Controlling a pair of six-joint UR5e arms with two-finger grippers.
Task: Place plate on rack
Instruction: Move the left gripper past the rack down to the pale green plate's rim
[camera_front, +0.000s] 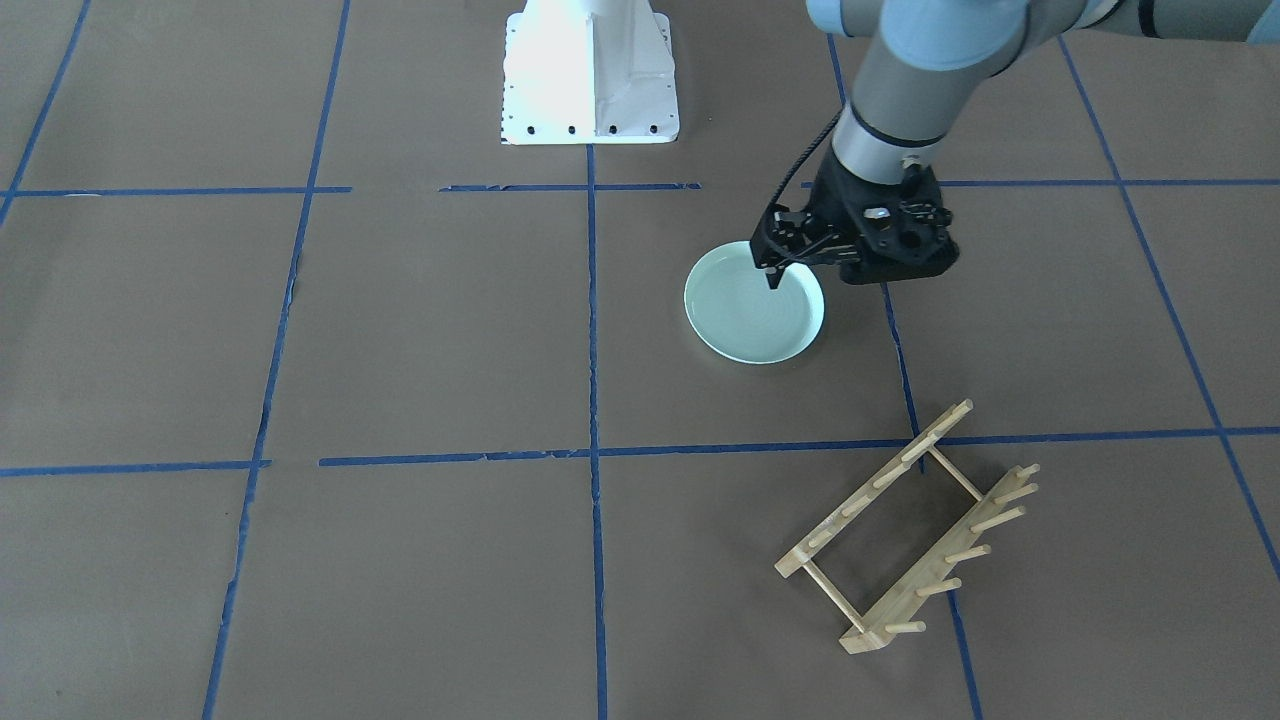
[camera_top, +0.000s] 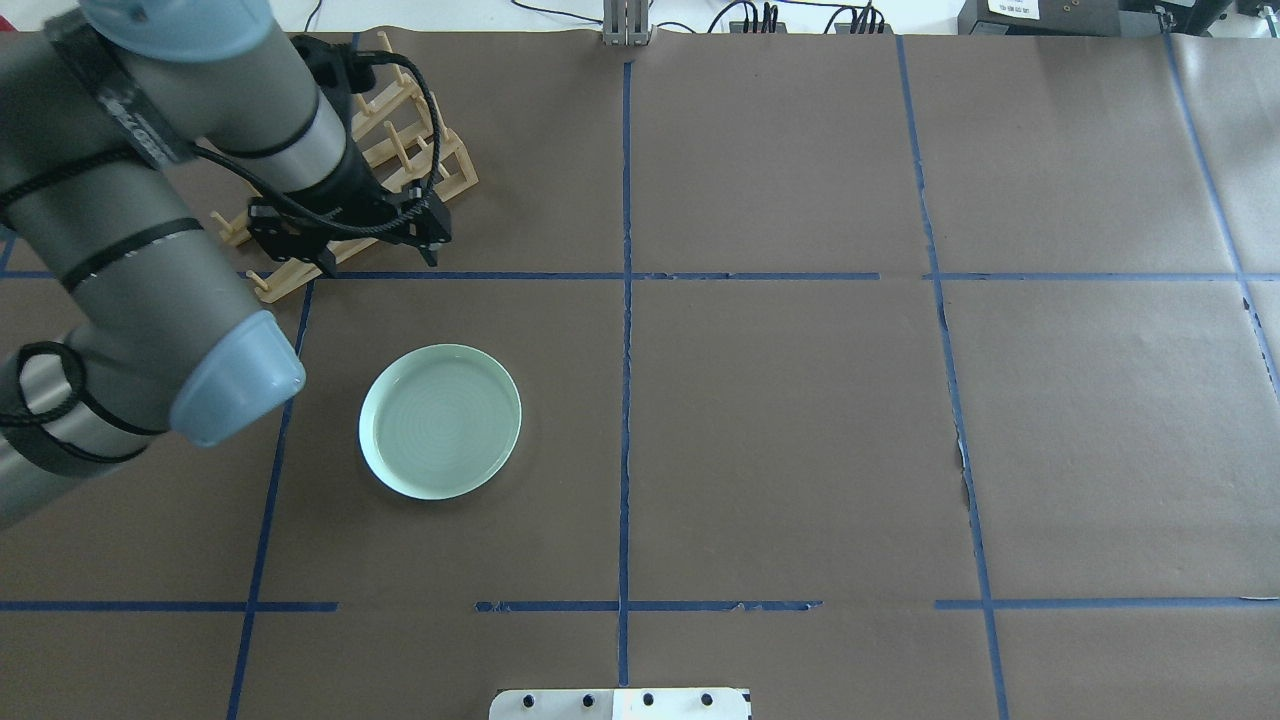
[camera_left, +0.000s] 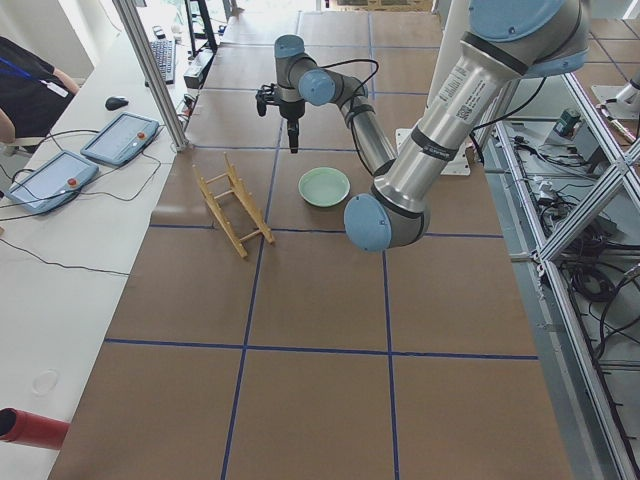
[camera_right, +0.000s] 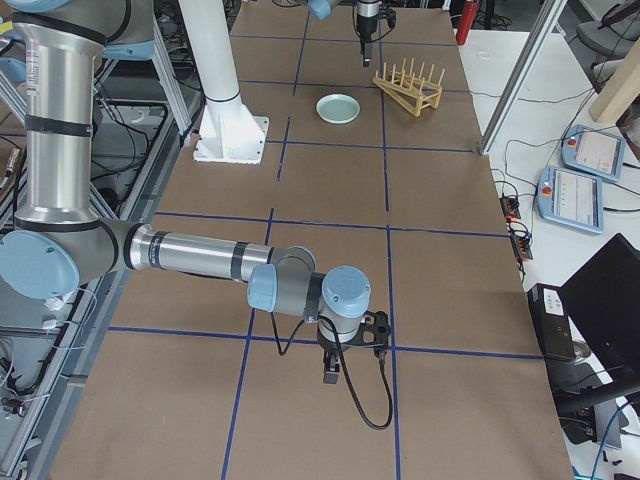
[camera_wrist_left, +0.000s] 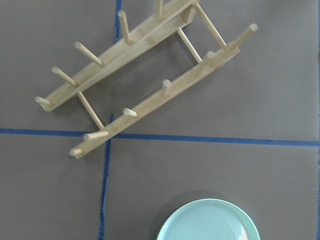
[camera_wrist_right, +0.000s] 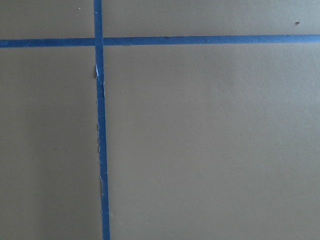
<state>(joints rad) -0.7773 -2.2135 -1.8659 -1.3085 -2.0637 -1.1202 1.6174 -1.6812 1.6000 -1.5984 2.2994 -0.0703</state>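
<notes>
The pale mint-green plate (camera_front: 754, 312) lies flat on the brown table, also in the overhead view (camera_top: 440, 421) and at the bottom edge of the left wrist view (camera_wrist_left: 209, 224). The light-wood rack (camera_front: 905, 530) stands empty beyond it, away from the robot, shown in the overhead view (camera_top: 400, 150) and left wrist view (camera_wrist_left: 145, 85). My left gripper (camera_front: 772, 280) hangs in the air above the gap between plate and rack, its fingers wide apart and holding nothing. My right gripper (camera_right: 330, 372) shows only in the exterior right view, low over bare table far from both; I cannot tell its state.
The robot's white base (camera_front: 590, 75) stands at the table's near edge, by the robot. Blue tape lines (camera_top: 625, 300) divide the brown paper into squares. Tablets (camera_left: 120, 138) and cables lie on a side table past the rack.
</notes>
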